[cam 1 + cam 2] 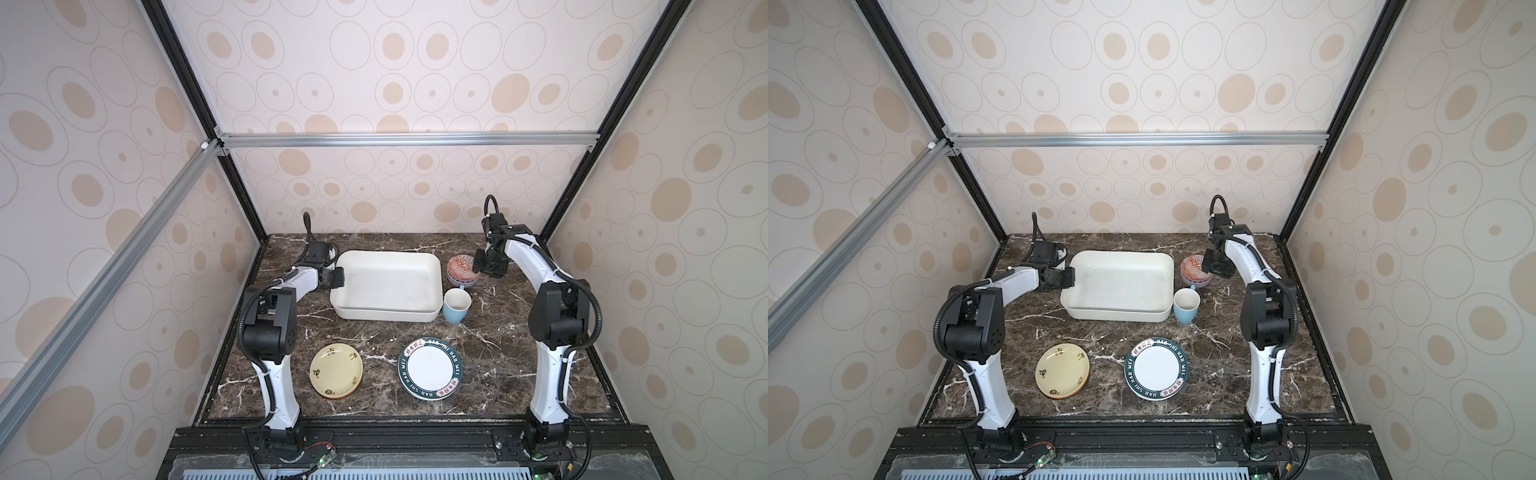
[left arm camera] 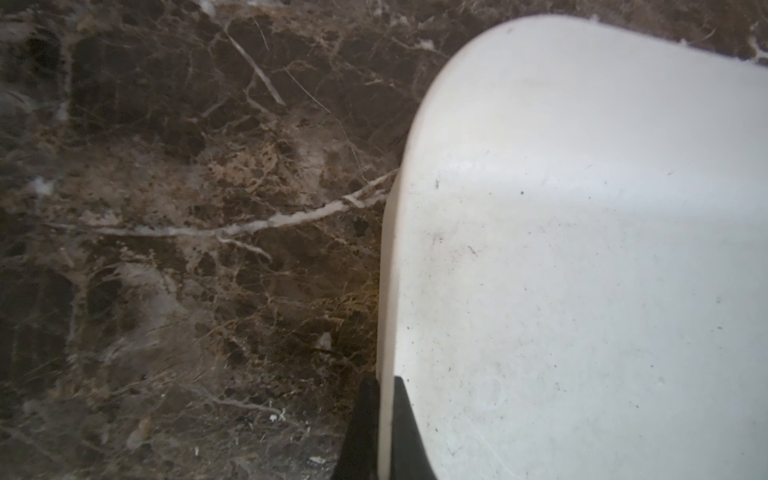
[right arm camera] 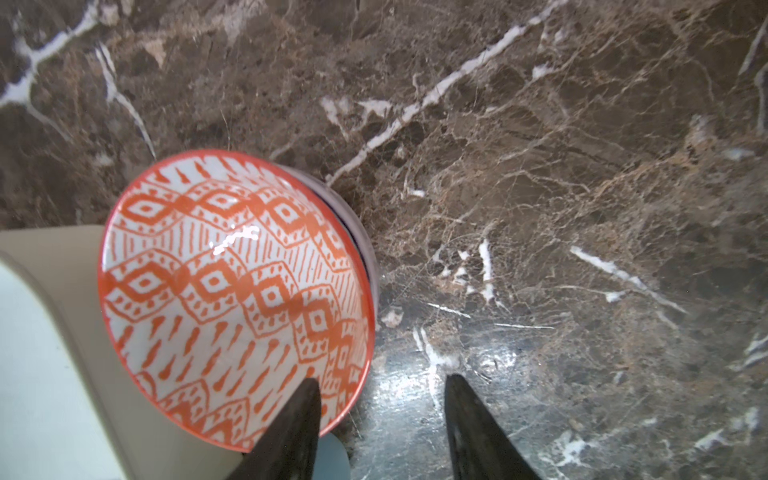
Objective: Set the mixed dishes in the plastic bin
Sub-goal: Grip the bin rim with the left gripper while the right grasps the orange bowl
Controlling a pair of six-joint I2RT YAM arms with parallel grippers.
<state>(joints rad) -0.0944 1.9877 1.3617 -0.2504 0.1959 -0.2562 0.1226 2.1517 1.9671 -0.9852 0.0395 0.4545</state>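
Observation:
The plastic bin [image 1: 386, 254] is a shallow white tray at the back middle of the table in both top views [image 1: 1121, 254]. My left gripper [image 1: 338, 277] is shut on the bin's left wall [image 2: 582, 249], one finger inside and one outside [image 2: 384, 382]. A red-patterned bowl [image 1: 459, 265] sits nested in a lilac bowl [image 1: 461, 284] right of the bin. My right gripper [image 3: 382, 382] stands open astride the red bowl's [image 3: 232, 282] rim, one finger over its inside and one over bare table. A light blue mug [image 1: 456, 305] stands just in front of the bowls.
A pale yellow plate [image 1: 336, 370] lies front left, stacked on another plate with an orange edge. A green-rimmed white plate [image 1: 429, 368] lies front middle. Dark marble table [image 1: 498, 332]; patterned walls close in on the left, right and back.

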